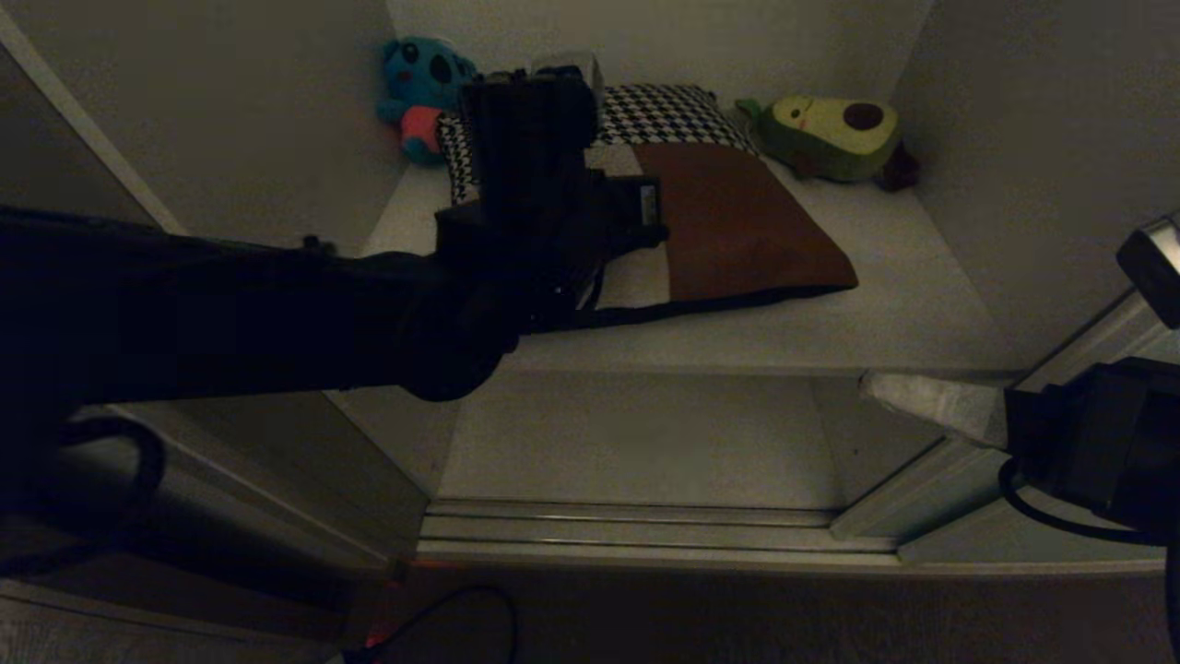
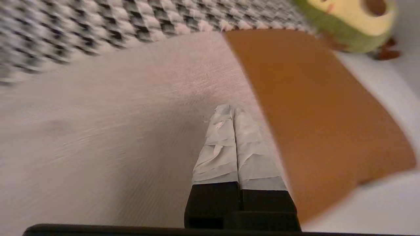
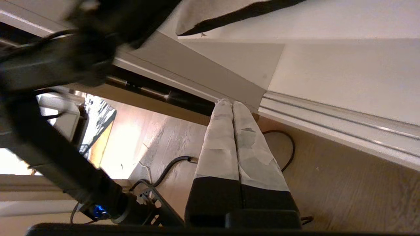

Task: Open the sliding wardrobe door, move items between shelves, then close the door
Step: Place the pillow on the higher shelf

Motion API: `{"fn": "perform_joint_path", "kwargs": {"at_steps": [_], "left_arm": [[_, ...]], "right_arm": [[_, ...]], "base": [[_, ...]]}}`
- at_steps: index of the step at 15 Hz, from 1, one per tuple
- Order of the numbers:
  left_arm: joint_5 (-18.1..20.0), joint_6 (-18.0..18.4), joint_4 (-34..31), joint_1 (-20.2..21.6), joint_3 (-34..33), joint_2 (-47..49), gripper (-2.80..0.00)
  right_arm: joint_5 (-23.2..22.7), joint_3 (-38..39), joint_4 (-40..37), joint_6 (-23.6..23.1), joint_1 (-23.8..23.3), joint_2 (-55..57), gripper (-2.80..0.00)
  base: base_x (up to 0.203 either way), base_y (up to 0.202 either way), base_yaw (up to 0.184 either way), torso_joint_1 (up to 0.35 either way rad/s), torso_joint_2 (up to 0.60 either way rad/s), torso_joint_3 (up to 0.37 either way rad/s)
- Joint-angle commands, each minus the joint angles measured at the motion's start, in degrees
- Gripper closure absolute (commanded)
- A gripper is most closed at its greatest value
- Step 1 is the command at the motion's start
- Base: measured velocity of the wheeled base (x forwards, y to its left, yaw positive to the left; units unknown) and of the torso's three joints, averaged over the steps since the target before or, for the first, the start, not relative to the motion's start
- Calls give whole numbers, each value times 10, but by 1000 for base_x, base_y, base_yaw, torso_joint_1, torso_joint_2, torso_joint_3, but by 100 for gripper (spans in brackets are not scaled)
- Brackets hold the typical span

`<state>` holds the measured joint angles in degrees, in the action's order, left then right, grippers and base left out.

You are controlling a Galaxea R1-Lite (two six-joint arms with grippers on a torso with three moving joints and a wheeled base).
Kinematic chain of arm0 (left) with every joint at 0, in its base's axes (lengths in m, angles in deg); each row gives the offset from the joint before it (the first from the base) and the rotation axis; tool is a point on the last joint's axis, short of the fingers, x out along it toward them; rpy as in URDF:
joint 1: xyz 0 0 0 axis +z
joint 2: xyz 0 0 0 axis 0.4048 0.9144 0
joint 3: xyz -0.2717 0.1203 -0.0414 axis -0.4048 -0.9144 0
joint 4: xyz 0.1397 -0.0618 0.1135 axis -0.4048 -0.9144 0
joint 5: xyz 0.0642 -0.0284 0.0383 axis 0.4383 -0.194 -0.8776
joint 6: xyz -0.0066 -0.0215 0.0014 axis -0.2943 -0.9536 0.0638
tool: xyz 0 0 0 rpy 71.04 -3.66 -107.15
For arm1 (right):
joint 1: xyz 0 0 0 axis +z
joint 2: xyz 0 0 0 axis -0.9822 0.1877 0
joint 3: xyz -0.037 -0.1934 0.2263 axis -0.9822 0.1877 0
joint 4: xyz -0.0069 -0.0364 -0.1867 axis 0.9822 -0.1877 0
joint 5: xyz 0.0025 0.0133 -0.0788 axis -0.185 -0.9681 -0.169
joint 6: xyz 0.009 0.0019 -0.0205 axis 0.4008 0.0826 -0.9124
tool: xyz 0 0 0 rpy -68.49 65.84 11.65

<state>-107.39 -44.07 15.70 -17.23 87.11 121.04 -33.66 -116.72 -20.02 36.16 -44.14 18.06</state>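
With its fingers pressed together and empty above the cream cushion (image 2: 147, 131) on the upper shelf (image 1: 885, 304), the left gripper (image 2: 229, 113) may only shove it instead of gripping.

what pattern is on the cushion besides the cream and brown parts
Black-and-white houndstooth, along the far side of the cream-and-brown cushion; clearest in the left wrist view.

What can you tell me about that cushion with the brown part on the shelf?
The cushion is square, of woven-looking fabric, cream with a wide brown band and a dark edge underneath. It lies flat on the white shelf, its far part black-and-white checked. The robot's left gripper, shut, is over its cream half; contact is unclear.
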Motion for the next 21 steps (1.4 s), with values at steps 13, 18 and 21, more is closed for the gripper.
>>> {"fn": "perform_joint_path", "kwargs": {"at_steps": [13,18,21], "left_arm": [[-138,45,-59,-8,-348,-328,0],[-162,45,-57,71,-434,-420,0],[-164,45,-61,100,-489,-479,0]], "right_arm": [[81,6,-148,-198,6,-93,0],[84,21,-254,-214,0,-229,0],[83,33,-344,-236,-2,-307,0]], "base": [[0,0,0,0,0,0],[0,0,0,0,0,0],[0,0,0,0,0,0]]}}
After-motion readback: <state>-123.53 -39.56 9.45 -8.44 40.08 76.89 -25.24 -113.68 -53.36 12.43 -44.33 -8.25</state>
